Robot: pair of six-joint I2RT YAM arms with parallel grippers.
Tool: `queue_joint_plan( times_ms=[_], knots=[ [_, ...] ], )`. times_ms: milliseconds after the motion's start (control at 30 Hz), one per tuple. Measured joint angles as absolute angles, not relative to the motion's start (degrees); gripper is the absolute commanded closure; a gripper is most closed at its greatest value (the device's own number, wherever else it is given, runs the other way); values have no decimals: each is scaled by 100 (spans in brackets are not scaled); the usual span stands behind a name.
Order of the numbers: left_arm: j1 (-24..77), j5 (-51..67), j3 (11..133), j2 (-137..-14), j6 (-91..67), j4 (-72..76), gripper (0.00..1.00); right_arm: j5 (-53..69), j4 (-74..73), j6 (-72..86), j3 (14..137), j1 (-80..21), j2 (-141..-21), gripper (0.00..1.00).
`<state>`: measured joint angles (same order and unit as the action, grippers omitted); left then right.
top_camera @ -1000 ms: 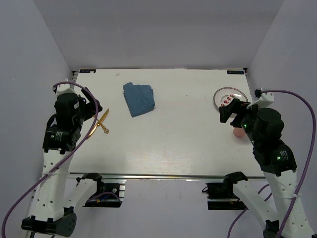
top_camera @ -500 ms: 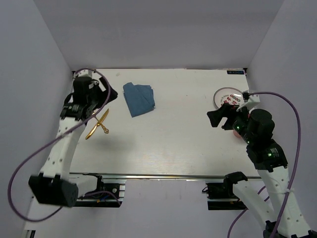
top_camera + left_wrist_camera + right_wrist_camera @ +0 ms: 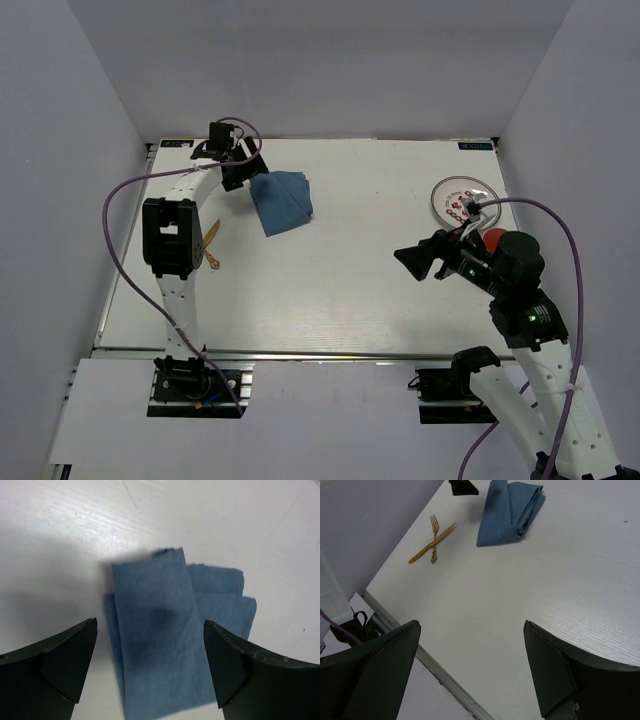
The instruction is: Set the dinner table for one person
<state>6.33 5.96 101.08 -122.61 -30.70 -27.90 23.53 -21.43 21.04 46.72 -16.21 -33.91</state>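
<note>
The left gripper (image 3: 150,626), its jaws wide apart, is hovering over the folded blue cloth (image 3: 281,200). I judge it should be descending straight and pinching all layers at one edge. The right gripper (image 3: 471,625) is also hanging open, well apart from the cloth. The white dinner table (image 3: 340,270) is lying flat under the cloth, a gold fork and knife (image 3: 432,542) are crossing near the cloth, and pale walls (image 3: 320,70) are enclosing everything.

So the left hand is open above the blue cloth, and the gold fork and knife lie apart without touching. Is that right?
Not quite. The fork and knife lie crossed, one over the other, as the right wrist view shows. The left hand is indeed open above the blue cloth.
</note>
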Motion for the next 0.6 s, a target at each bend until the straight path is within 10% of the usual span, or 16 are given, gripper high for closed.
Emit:
queue_joint_plan(
  times_ms=[600],
  knots=[
    [628,1050,10759,-13415,-2609,-1925,20,2786,-2248,2038,4379,-1621,-3164,11]
  ],
)
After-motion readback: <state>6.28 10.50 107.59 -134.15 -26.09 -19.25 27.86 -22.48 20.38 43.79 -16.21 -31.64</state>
